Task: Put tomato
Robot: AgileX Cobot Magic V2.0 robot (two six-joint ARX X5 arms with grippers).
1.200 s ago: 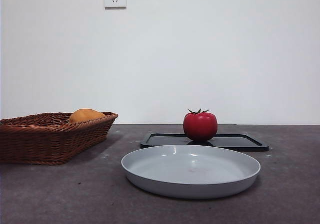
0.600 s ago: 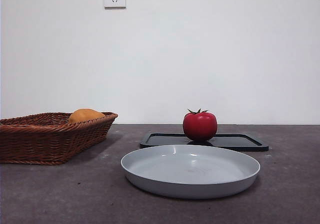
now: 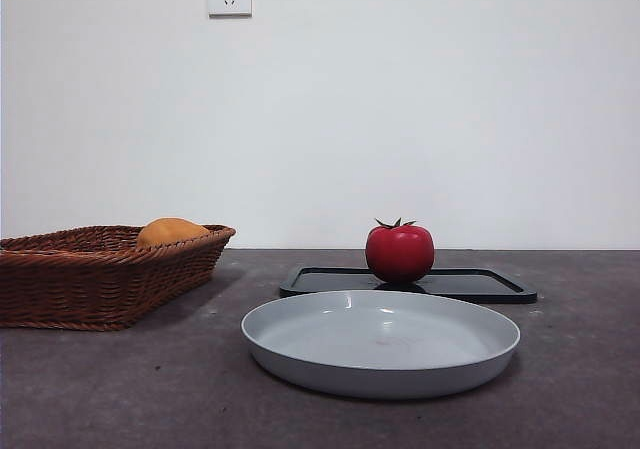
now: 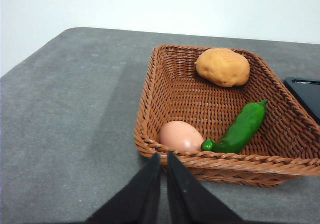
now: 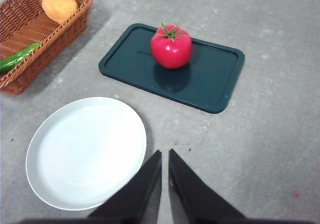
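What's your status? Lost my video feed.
Left gripper shut, by the basket. Right gripper shut, high over the table. Tomato upright on the tray, untouched. Nothing blocking it.

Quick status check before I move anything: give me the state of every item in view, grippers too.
tomato: upright on the dark tray, stem up, not gripped
dark tray: flat on the table, holds only the tomato
white plate: flat, empty
wicker basket: upright, holds an orange-yellow fruit, a green pepper and an egg
left gripper: jaws shut, empty
right gripper: jaws shut, empty
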